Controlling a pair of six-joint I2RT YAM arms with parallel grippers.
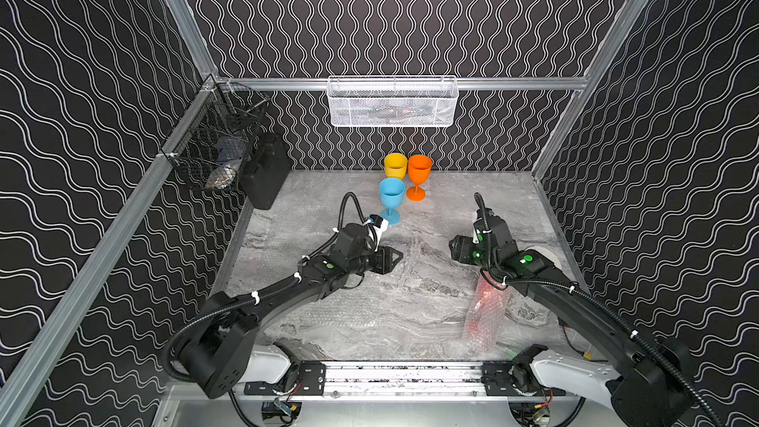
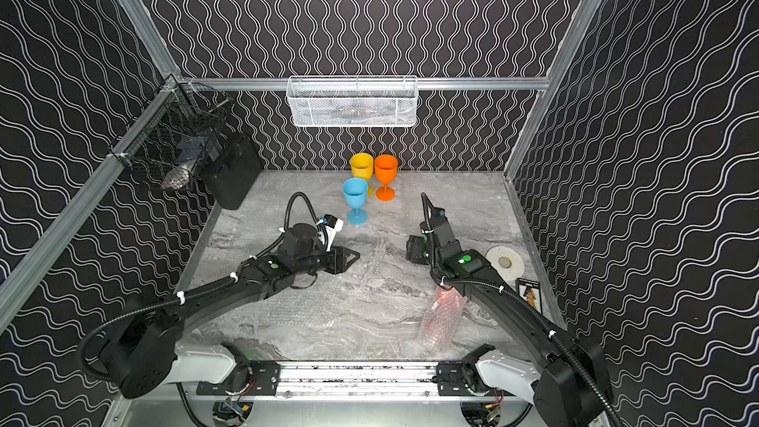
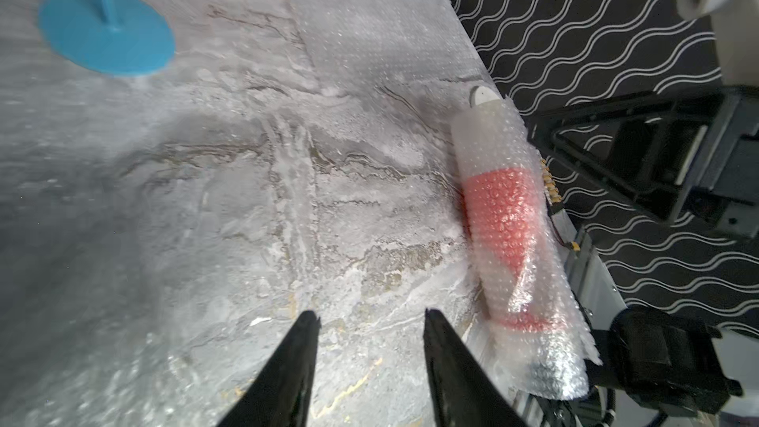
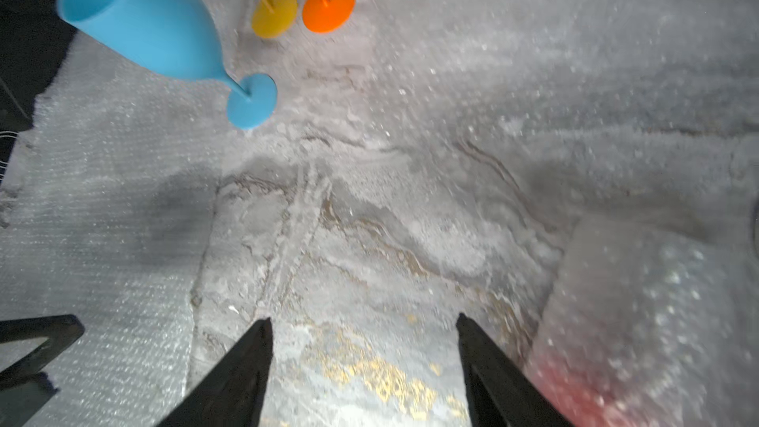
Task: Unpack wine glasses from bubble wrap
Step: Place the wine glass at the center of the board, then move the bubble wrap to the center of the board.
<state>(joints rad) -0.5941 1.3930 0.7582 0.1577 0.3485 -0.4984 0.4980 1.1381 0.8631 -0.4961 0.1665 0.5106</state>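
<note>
Okay, in both top views the bubble wrap tube (image 1: 484, 314) lies on the bench (image 1: 410, 248) front-right, long axis front-to-back, partly under the right arm. Left wrist: red goblet (image 3: 503, 215) inside, bowl toward the back, foot toward the front rail; left fingers (image 3: 287, 367) apart, empty. Right wrist: right fingers (image 4: 242, 367) apart, empty too.

You see three bare glasses: yellow glass (image 1: 395, 165), orange glass (image 1: 419, 168), blue glass (image 1: 392, 194). One red glass (image 3: 503, 215) sits inside one wrap tube (image 1: 484, 314). Two baskets: white basket (image 1: 392, 102), black basket (image 1: 213, 145).
</note>
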